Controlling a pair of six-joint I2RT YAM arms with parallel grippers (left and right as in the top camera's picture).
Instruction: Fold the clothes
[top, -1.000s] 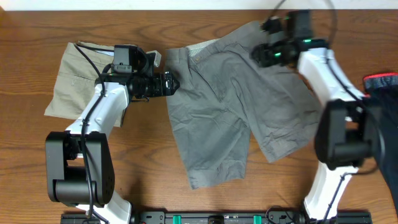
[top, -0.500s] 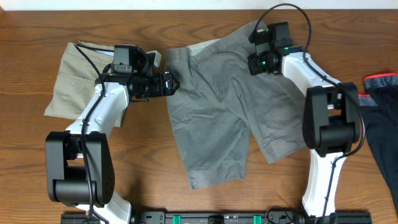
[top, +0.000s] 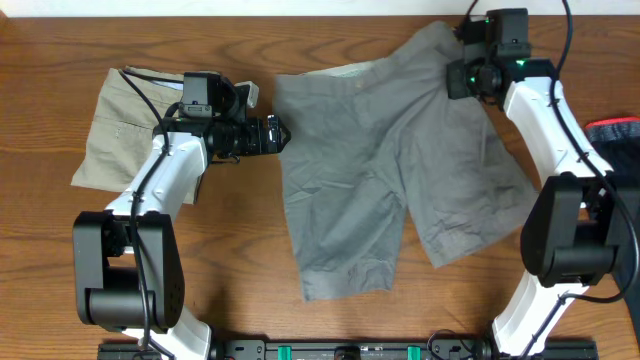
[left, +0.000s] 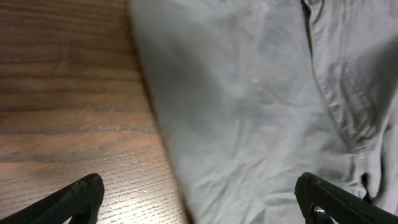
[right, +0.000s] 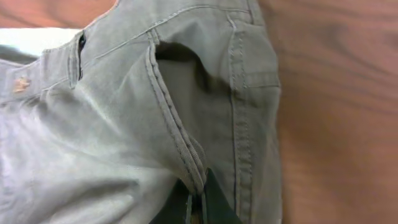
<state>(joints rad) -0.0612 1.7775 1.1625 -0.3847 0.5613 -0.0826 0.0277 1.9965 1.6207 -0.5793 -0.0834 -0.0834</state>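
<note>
Beige shorts (top: 120, 125) lie far left. Left fingers (left: 78, 198) are spread wide, gripping nothing, at the left edge of the grey shorts (top: 360, 190). The shorts lie mid-surface (top: 300, 40), waistband at the far side, legs toward the robot, long axis far-to-near and slightly tilted. Right fingers (right: 180, 208) are pinched on the pocket edge, well below the right waist corner. Step looks like spreading flat before the first fold. Next, the left fingers likely need to take the left waist corner.

Beige shorts (top: 115, 135) and a dark garment (top: 625, 160) lie on wooden table (top: 230, 250).
</note>
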